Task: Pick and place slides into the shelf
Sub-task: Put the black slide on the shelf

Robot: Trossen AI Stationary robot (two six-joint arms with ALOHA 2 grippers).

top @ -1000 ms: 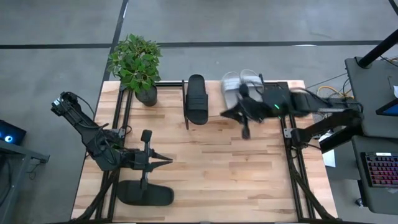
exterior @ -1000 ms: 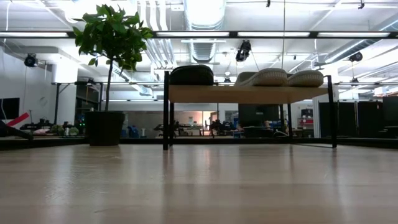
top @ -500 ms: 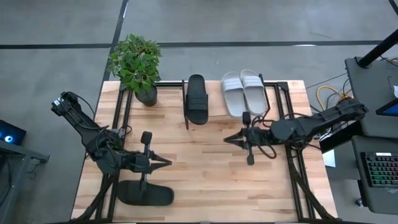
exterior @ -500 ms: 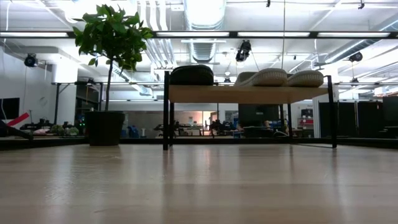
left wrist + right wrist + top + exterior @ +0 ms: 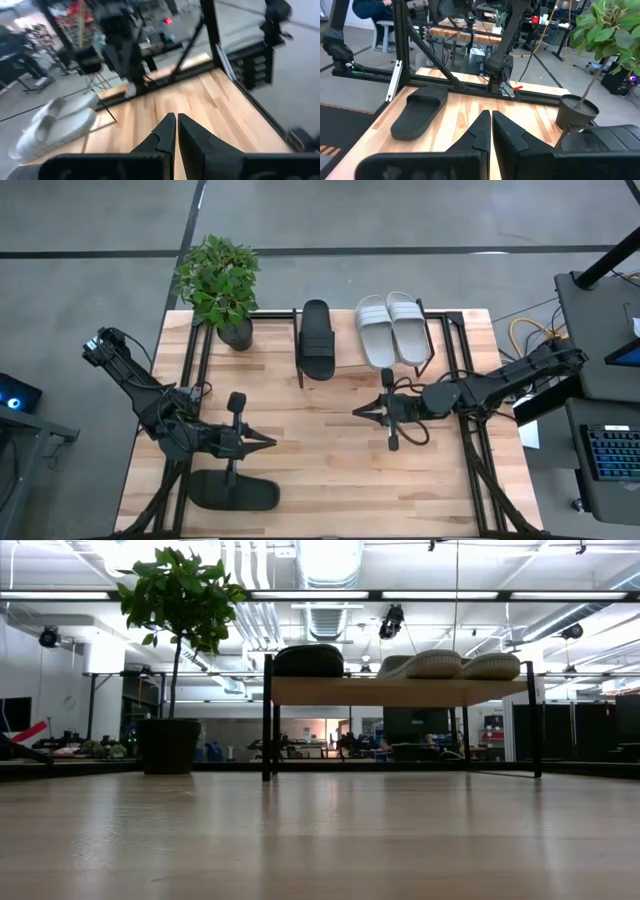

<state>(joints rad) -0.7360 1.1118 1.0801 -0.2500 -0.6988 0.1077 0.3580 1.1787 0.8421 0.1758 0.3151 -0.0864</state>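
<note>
A: Now that the right gripper (image 5: 357, 412) has drawn back from the shelf (image 5: 440, 320) to mid-table, fingers together and empty, where are the slides?

B: The grey-white pair (image 5: 393, 330) and one black slide (image 5: 318, 340) sit on the shelf; the other black slide (image 5: 233, 492) lies at the table's near left edge, just by the left gripper (image 5: 270, 440), also closed on nothing

A: So that last one probably falls to the left arm

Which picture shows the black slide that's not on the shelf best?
The right wrist view: the loose black slide lies whole on the table. The high view shows it at the near edge, partly under the left arm. The others miss it.
</note>
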